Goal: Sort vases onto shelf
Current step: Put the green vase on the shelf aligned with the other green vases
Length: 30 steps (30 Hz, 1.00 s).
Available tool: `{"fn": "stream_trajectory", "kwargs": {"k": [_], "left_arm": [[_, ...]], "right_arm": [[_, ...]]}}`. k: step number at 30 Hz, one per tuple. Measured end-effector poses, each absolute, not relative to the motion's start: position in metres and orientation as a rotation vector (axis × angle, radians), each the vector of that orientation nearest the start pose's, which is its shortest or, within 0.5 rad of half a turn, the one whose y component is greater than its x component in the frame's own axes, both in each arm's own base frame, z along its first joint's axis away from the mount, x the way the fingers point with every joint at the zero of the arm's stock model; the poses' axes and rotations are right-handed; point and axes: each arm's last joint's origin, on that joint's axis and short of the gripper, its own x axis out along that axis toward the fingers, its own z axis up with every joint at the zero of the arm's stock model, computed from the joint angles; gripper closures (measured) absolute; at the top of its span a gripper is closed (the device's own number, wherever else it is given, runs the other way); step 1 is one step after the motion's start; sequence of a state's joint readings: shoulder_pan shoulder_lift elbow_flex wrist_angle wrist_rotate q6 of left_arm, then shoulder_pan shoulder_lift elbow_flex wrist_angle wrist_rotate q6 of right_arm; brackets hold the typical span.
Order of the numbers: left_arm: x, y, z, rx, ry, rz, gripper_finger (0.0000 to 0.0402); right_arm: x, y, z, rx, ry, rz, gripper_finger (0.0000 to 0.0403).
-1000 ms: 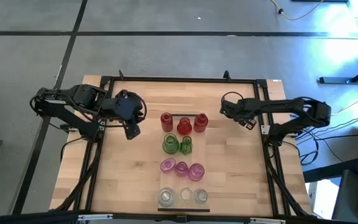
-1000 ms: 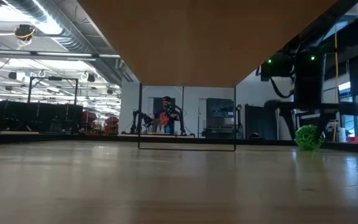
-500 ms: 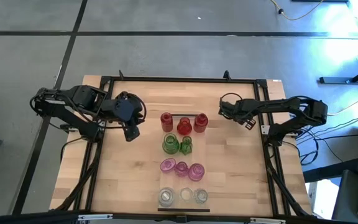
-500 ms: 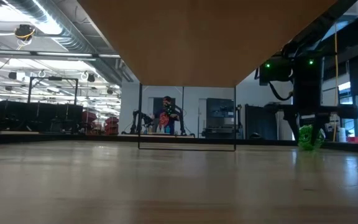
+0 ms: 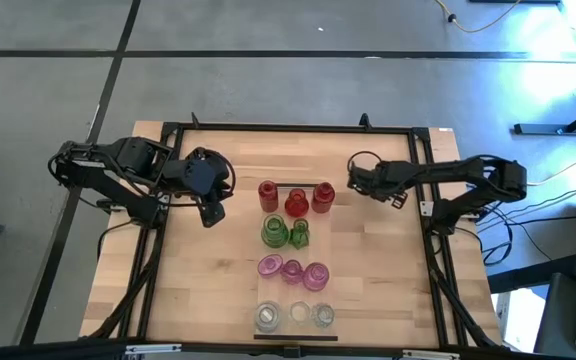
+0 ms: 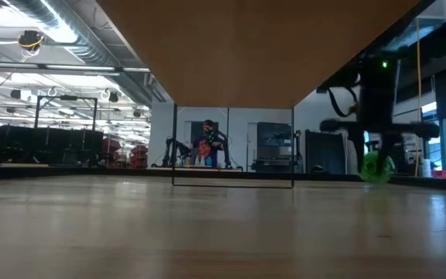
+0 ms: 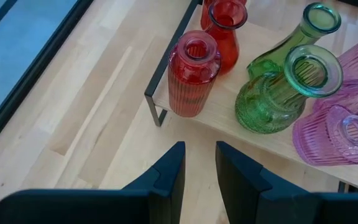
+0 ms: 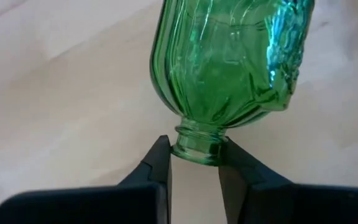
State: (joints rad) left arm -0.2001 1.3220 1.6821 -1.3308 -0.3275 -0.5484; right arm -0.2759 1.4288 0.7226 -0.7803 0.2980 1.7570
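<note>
The shelf [image 5: 323, 240] lies along the table's middle. On it stand three red vases [image 5: 295, 198], two green vases [image 5: 283, 233], three pink vases [image 5: 293, 270] and three clear vases [image 5: 295, 316]. My right gripper [image 5: 353, 182] is just right of the red vases and is shut on a third green vase [image 8: 229, 56], which the low view shows under the arm [image 6: 376, 165]. My left gripper [image 5: 209, 210] [image 7: 199, 162] hovers open, left of the shelf [image 7: 222, 121], facing a red vase [image 7: 193, 74]. My right gripper pinches the green vase by its narrow neck [image 8: 197, 146], just under the mouth, between its two fingers [image 8: 160, 162]. The fingers come from above, slanting down. The belly reaches out beyond the fingertips over the tabletop, tilted. I cannot tell whether its base touches the table.
A black frame [image 5: 288, 128] runs round the tabletop. Bare wood lies left of the shelf [image 5: 218, 280] and right of it [image 5: 388, 280]. The shelf stands on dark metal legs [image 7: 157, 106]. The room beyond shows in the low view.
My right gripper has moved a little toward the table's left, closer to the red end of the shelf, carrying the green vase along. In the low view the vase has shifted sideways and swung under the arm.
</note>
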Motion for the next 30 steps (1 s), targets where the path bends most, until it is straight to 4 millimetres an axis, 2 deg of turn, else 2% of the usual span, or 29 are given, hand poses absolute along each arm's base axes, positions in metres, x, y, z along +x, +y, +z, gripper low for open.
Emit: {"fn": "stream_trajectory", "kwargs": {"k": [4, 8, 13, 18, 22, 25, 28, 30], "left_arm": [[0.214, -0.034, 0.423, -0.252, 0.87, 0.369, 0.0319], [0.214, -0.034, 0.423, -0.252, 0.87, 0.369, 0.0319], [0.214, -0.034, 0.423, -0.252, 0.87, 0.369, 0.0319], [0.215, -0.034, 0.424, -0.242, 0.864, 0.364, 0.0319], [0.217, -0.034, 0.425, -0.231, 0.844, 0.352, 0.0319], [0.219, -0.035, 0.427, -0.237, 0.821, 0.345, 0.0319], [0.22, -0.035, 0.428, -0.244, 0.804, 0.341, 0.0319], [0.221, -0.035, 0.428, -0.25, 0.797, 0.335, 0.0319]], "right_arm": [[0.218, -0.05, 0.175, 1.284, 0.677, -1.521, 0.0342], [0.222, -0.032, 0.201, 1.295, 0.625, -1.394, 0.0346], [0.204, -0.007, 0.243, 1.279, 0.603, -1.243, 0.0343], [0.177, 0.02, 0.301, 1.164, 0.611, -1.04, 0.0345], [0.162, 0.038, 0.345, 1.007, 0.722, -0.823, 0.0345], [0.153, 0.049, 0.371, 0.921, 0.823, -0.674, 0.0346], [0.146, 0.056, 0.385, 0.872, 0.957, -0.59, 0.0346], [0.143, 0.059, 0.387, 0.867, 1.088, -0.555, 0.0346]]}}
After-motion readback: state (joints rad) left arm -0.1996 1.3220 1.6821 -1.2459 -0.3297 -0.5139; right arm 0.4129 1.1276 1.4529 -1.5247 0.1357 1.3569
